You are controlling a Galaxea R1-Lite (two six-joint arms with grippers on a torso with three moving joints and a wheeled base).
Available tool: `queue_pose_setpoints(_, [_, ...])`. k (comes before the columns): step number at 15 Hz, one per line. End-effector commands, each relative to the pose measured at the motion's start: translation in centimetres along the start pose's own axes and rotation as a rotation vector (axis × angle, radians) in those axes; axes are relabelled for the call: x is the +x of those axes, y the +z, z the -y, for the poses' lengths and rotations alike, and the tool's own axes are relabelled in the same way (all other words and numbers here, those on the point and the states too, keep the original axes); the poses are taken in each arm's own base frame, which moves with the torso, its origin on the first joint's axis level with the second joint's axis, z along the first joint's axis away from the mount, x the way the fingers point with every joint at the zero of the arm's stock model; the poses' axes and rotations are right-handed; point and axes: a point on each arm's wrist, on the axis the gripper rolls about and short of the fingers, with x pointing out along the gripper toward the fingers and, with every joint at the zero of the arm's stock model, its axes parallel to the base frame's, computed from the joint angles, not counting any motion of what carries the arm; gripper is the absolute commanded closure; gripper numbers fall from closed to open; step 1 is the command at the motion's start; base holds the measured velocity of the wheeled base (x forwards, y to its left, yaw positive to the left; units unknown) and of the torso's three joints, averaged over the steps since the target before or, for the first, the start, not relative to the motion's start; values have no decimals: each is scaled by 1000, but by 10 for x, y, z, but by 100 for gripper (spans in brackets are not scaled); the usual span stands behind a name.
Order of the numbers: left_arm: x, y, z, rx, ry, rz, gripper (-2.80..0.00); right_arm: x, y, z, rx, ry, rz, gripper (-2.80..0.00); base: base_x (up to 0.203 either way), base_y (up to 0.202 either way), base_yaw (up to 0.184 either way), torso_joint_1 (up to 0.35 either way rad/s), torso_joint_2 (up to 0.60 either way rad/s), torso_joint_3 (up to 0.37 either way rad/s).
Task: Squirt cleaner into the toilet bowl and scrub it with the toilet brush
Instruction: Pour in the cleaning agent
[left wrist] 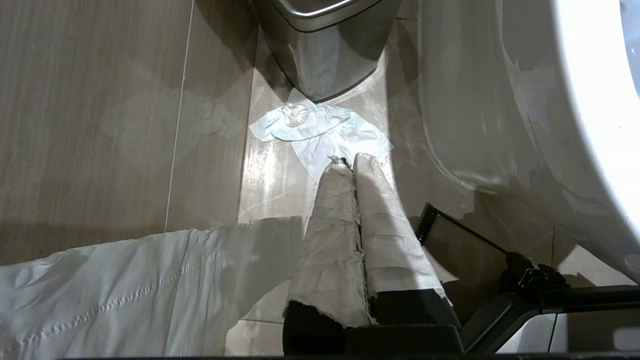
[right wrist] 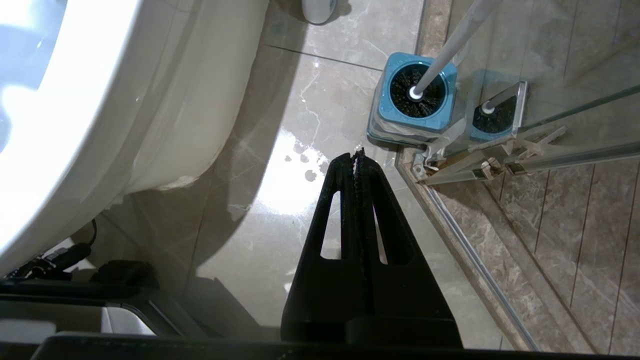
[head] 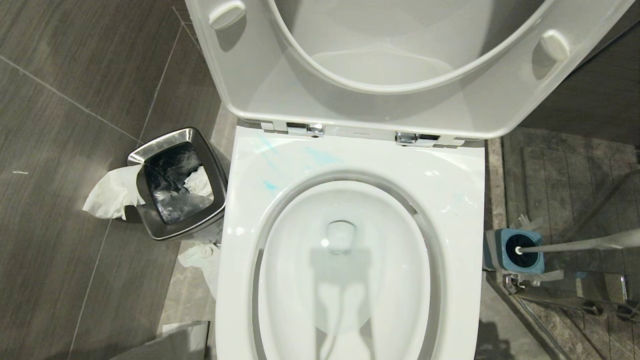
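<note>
A white ceramic toilet bowl (head: 345, 260) fills the middle of the head view, its seat and lid (head: 400, 65) raised. Thin turquoise smears of cleaner (head: 320, 155) mark the back left of the rim; whether the water itself is tinted is hard to judge.

On the tiled floor (head: 65, 125) beside the bowl's right side stands a squarish blue holder (head: 515, 250) against a glass shower partition (right wrist: 565, 65). The toilet brush (head: 575, 244) sits in it, black bristles down in the holder, its long pale handle leaning away from the bowl.

By the bowl's left side is a steel bin (head: 177, 182) with crumpled tissue (head: 110, 192) on the floor around it.

Neither arm shows in the head view. The left gripper (left wrist: 347, 162), its fingers wrapped in pale tape, hangs low over the floor with jaws pressed together and empty. The right gripper (right wrist: 358, 156), black, is likewise closed on nothing, just short of the holder.

The brush looks light and stiff, its plastic handle smooth and probably slippery. The best hold is likely on the upper handle, clear of the glass, lifting straight out so the light holder stays put.
</note>
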Motion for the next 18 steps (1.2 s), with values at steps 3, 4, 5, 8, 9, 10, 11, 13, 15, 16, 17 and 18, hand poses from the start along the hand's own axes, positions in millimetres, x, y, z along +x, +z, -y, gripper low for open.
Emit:
queue_pose_setpoints(3, [0,0,0,2,0,-2,0,0,0,0,0,-6,-1,0,0,0,0,3,3,-50])
queue_pose_setpoints(4, [0,0,0,0,0,-2,0,0,0,0,0,-7,-1,0,0,0,0,-1,-4,-160])
queue_pose_setpoints(5, [0,0,0,-1,0,-2,0,0,0,0,0,-7,0,0,0,0,0,2,5,-126])
queue_pose_setpoints(8, [0,0,0,-1,1,-2,0,0,1,0,5,-7,0,0,0,0,0,4,4,-36])
queue_pose_setpoints(9, [0,0,0,-4,1,-2,0,-1,1,0,5,-9,-4,0,0,0,0,0,0,0])
queue_pose_setpoints(10, [0,0,0,-4,1,-2,0,-1,2,0,5,-10,-6,0,0,0,0,0,0,0])
queue_pose_setpoints(11, [0,0,0,-4,1,-2,0,-2,2,0,5,-13,-27,0,0,0,0,0,0,0])
queue_pose_setpoints(13, [0,0,0,-6,1,-2,0,-5,5,0,3,-17,-83,0,0,0,0,0,0,0])
queue_pose_setpoints(15, [0,0,0,-6,1,-2,0,-3,18,1,5,-24,-155,0,0,0,0,0,0,0])
queue_pose_setpoints(16, [0,0,0,-6,1,-2,0,2,29,1,21,-31,-206,0,0,0,0,0,0,0])
queue_pose_setpoints(17, [0,0,0,-6,1,-2,0,10,42,1,40,-43,-253,0,0,0,0,0,0,0])
queue_pose_setpoints(18, [0,0,0,-6,1,-3,0,21,56,1,55,-66,-311,0,0,0,0,0,0,0])
